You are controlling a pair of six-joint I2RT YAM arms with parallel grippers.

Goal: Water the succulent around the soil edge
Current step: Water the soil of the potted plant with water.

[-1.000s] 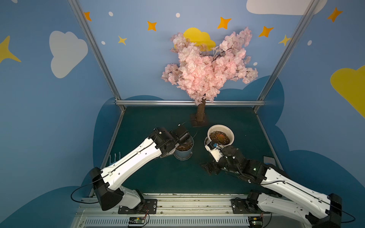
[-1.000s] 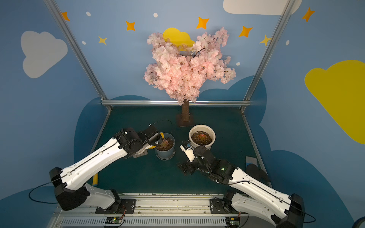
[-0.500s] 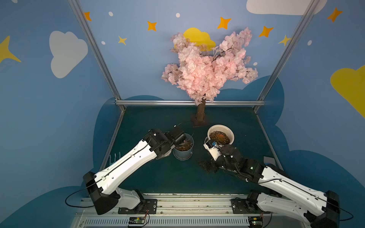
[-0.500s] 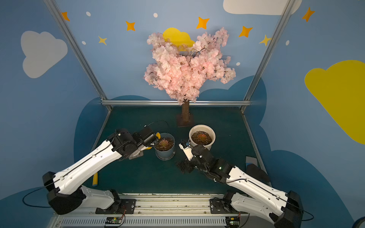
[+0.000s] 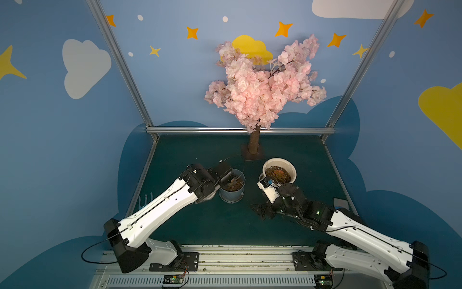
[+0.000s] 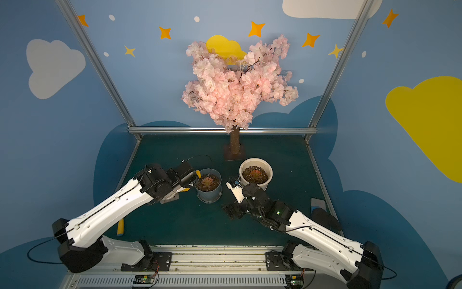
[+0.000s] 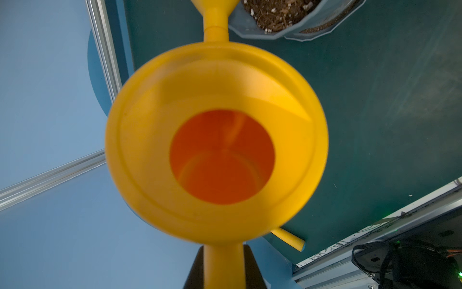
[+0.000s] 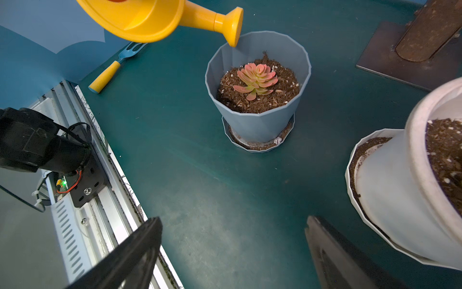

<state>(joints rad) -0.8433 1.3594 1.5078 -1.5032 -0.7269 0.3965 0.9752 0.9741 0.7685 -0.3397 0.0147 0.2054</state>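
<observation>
A pink-green succulent point(image 8: 256, 78) point(image 6: 207, 182) grows in dark soil in a blue-grey pot point(image 8: 257, 120) point(image 5: 231, 194) that stands on a saucer. My left gripper point(image 7: 223, 250) point(image 6: 191, 179) is shut on the handle of a yellow watering can point(image 7: 216, 140) point(image 8: 140, 20). The can is tipped, and its spout head point(image 8: 232, 25) hangs over the pot's rim on the side facing the left arm, above the soil edge. No water shows. My right gripper point(image 8: 232, 221) point(image 5: 261, 211) is open and empty, low over the mat between the two pots.
A white pot point(image 8: 412, 187) point(image 6: 256, 172) holding another succulent stands right of the blue-grey one, close to my right wrist. The pink blossom tree's trunk and base plate point(image 5: 253, 150) stand behind both pots. A yellow-handled garden fork point(image 8: 110, 70) point(image 6: 120, 226) lies near the left wall.
My left arm has drawn back to the left with the can. The spout has moved only slightly to the left, still near the pot's rim. The right arm barely moved.
</observation>
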